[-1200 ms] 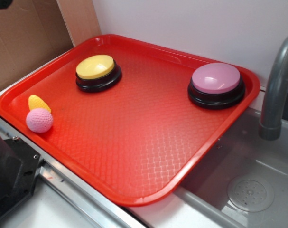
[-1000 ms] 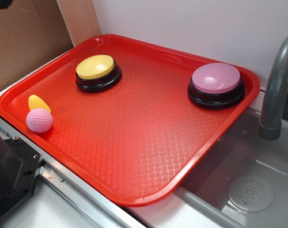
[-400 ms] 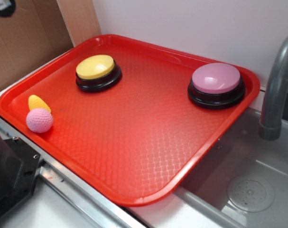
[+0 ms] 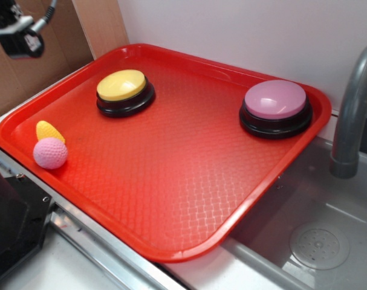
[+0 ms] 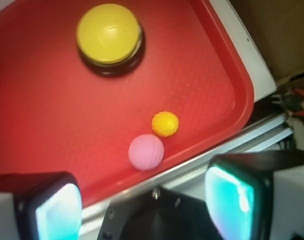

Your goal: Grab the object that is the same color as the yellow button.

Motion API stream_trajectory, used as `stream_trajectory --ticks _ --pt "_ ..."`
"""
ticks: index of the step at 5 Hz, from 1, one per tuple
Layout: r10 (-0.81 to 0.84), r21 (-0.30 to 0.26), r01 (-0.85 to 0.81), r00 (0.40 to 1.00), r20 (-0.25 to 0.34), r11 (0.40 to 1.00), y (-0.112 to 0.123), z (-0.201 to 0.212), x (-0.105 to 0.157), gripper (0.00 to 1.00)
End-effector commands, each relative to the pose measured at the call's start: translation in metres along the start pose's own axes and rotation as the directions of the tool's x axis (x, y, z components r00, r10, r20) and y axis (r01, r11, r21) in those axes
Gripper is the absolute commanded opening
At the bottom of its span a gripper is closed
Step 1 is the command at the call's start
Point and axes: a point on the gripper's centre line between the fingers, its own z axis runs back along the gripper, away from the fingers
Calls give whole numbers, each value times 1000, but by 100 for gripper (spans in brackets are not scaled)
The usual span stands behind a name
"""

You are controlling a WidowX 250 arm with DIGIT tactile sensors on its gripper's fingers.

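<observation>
gripper (image 5: 144, 200): jaws wide apart, empty, high above the red plastic tray (image 4: 171, 199). small yellow-orange textured egg (image 5: 165, 123) touches the pink knitted ball (image 5: 146, 152).

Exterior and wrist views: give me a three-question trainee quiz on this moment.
1. True or false: the fingers are shut on the yellow egg-shaped piece.
2. What touches the egg-shaped piece? A) pink ball B) yellow button C) purple button
3. What holds all four items?

Key:
1. False; they are spread, high above it.
2. A.
3. The red tray.
</observation>
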Motion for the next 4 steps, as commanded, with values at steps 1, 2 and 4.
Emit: stream_trajectory --ticks 1,2,4 --pt "156 107 -165 984 91 981 24 -38 13 100" --pt "223 142 -239 968 116 961 28 -63 14 100" --pt "267 130 -284 954 138 950 36 -89 16 100"
